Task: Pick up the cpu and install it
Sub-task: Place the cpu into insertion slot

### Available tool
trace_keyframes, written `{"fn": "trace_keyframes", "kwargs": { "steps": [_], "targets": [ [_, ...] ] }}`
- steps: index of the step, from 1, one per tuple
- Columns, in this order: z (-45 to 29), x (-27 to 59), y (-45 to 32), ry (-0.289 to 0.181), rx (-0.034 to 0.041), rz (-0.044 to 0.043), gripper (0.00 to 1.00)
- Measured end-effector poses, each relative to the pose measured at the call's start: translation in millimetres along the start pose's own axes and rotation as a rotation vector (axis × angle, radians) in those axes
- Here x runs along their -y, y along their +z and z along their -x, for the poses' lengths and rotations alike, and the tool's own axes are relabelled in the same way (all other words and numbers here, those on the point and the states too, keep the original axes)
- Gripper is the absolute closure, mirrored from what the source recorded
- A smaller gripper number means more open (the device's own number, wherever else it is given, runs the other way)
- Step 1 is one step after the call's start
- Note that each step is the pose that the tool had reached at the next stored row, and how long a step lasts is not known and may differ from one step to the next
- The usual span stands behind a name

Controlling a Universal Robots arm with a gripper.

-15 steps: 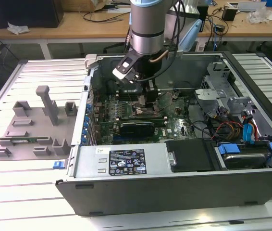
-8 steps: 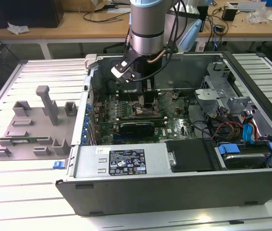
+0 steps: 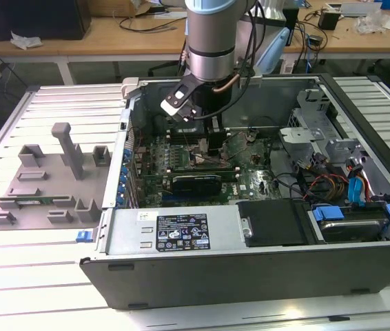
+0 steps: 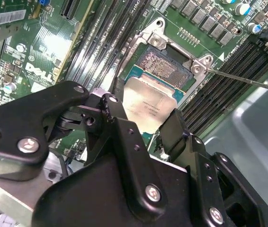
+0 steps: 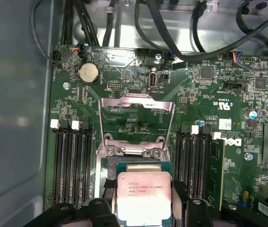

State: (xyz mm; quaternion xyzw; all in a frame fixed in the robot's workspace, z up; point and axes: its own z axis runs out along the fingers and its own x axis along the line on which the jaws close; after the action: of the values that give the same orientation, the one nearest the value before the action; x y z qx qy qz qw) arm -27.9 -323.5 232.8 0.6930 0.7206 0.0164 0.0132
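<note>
Since the load plate [image 5: 136, 98] is swung open and the socket [image 4: 165, 66] exposed, the cpu [image 4: 150, 106] is held just above it, near the middle of the motherboard [image 5: 124, 61], clamped by opposite edges between the jaws, presumably so its underside is not touched.

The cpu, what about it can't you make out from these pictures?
- Second wrist view: the gripper covers the cpu's near edge, and the cpu hides part of the socket, so seating is unclear.
- First wrist view: the picture's edge cuts off the cpu's near side.
- Exterior view: the arm blocks the socket area.
</note>
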Motion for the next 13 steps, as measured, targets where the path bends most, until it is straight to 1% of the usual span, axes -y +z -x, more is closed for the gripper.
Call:
{"fn": "trace_keyframes", "kwargs": {
  "steps": [3,9,10,11,13],
  "targets": [
    [-0.1,0.7,3.7,0.019,0.0011,-0.0001,0.45],
    [-3.7,3.8,6.8,0.021,0.0011,0.0,0.45],
    [-3.9,4.4,7.5,0.022,0.0016,-0.0002,0.45],
    [-4.0,5.0,8.9,0.023,0.0036,-0.0003,0.45],
    [-4.2,5.2,9.8,0.026,0.0043,-0.0003,0.45]
  ]
}}
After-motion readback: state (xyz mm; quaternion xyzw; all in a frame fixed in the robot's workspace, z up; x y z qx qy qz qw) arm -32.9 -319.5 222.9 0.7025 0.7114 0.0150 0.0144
